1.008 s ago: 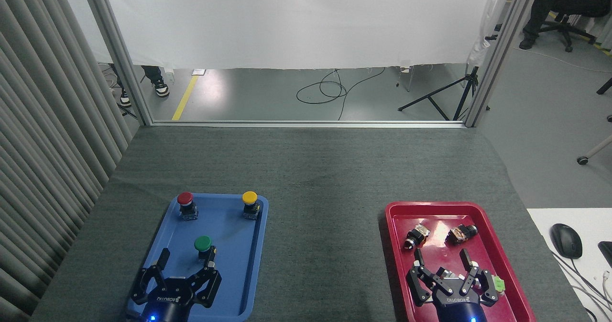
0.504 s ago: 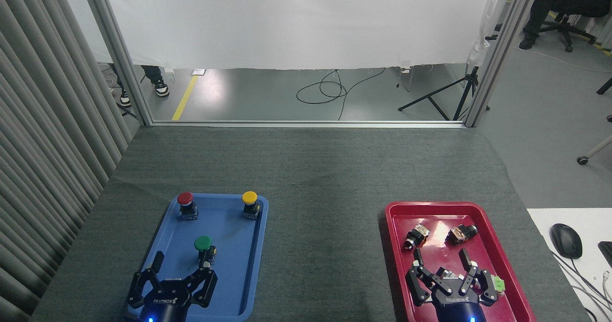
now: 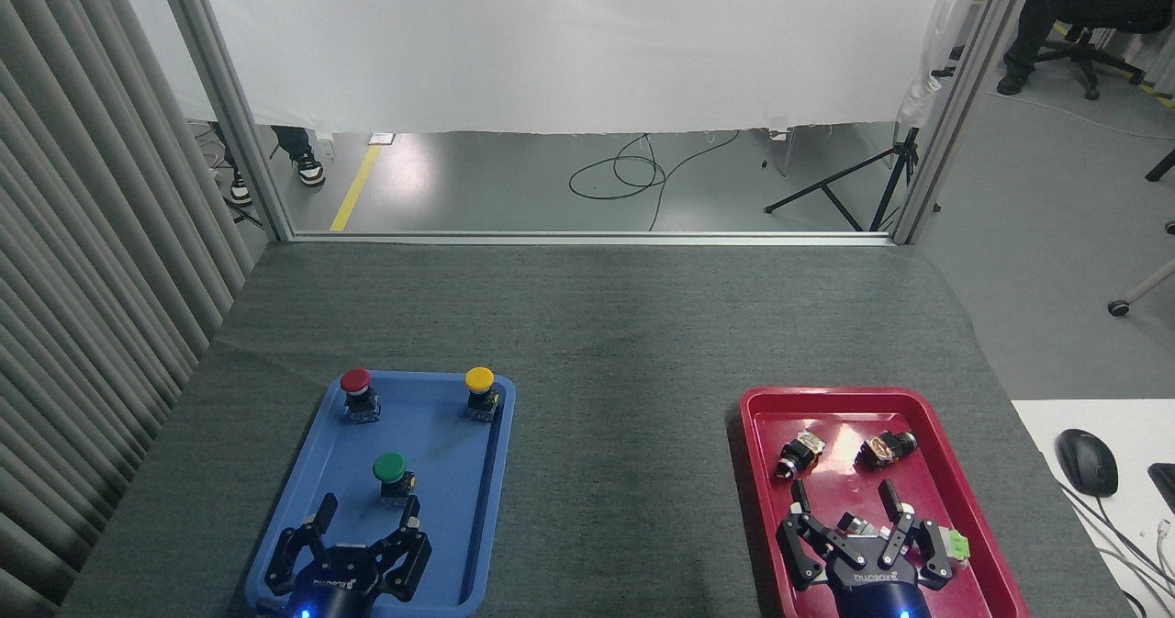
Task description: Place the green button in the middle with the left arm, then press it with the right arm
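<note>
Dark grey felt bench (image 3: pixel 624 342), middle bare. Round green-capped push-button (image 3: pixel 391 475) sits near the blue plastic tray's (image 3: pixel 317 448) middle. Left gripper (image 3: pixel 369 515) open just in front of it, right gripper (image 3: pixel 844 502) open, empty. Step: pick approach; next, advance and straddle base.

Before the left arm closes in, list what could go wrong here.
1. The green button stands free in the blue tray; a finger of the open left pincer could tip it.
2. Carrying it rightward means clearing the tray's raised rim.
3. The yellow button and red button stand just beyond, exposed to an overshoot.
</note>
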